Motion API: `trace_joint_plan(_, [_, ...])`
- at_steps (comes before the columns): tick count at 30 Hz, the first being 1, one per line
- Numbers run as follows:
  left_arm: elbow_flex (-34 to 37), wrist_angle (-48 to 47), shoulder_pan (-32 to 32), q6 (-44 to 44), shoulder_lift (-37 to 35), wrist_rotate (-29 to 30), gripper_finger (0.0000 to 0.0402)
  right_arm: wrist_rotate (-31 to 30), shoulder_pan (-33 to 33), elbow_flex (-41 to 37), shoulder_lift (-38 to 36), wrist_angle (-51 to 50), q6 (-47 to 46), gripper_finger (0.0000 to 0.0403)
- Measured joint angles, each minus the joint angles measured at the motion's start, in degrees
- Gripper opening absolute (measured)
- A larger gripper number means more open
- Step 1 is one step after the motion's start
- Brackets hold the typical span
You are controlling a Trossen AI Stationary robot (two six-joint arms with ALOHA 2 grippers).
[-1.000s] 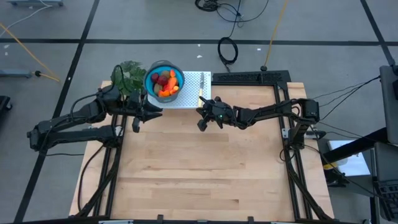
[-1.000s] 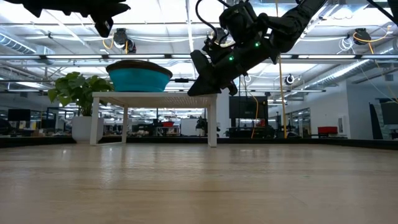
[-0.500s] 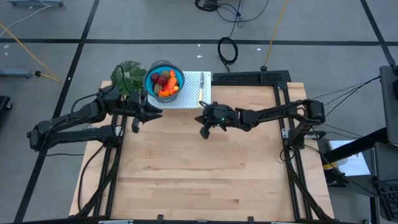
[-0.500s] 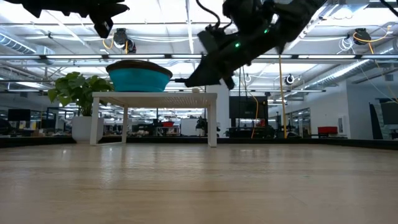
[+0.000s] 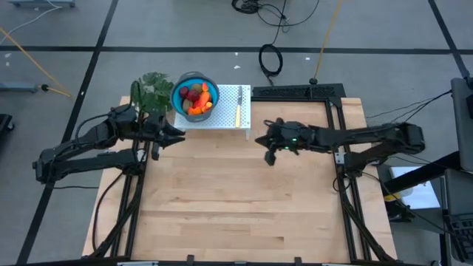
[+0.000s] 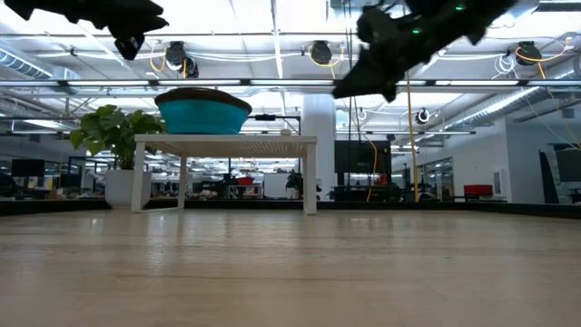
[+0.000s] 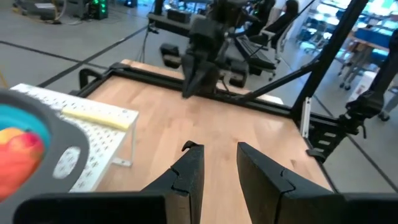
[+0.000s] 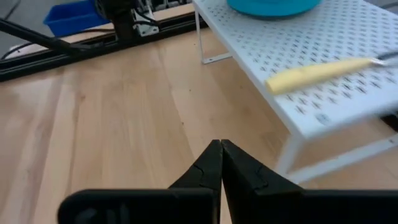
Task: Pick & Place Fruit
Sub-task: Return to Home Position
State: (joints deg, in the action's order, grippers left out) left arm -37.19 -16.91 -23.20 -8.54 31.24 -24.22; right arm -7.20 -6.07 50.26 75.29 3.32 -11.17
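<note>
Where the shelf is perforated, round fruit fills the bowl

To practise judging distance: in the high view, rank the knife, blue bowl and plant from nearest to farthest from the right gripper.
From the right gripper:
1. knife, on the white shelf's right side.
2. blue bowl, on the shelf's left side.
3. plant, past the shelf's left end.
</note>
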Motion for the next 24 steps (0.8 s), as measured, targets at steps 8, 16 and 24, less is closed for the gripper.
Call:
trace_joint_plan(8, [1.3,-2.9,0.0,0.9,-4.9,2.3,0.0092,0.0,0.0,-15.4,-15.8,10.5,-0.1,0.0000])
trace_joint_plan(16, [7.6,-2.0,0.0,-2.2,-10.3,4.1,0.0092,0.0,0.0,-28.9,-30.2,16.3,-4.2,0.0000])
trace_joint_plan(24, [14.1,2.9,0.0,-3.4,-17.1,6.0,0.0092,-0.2,0.0,-37.9,-41.1,16.2,-7.7,0.0000])
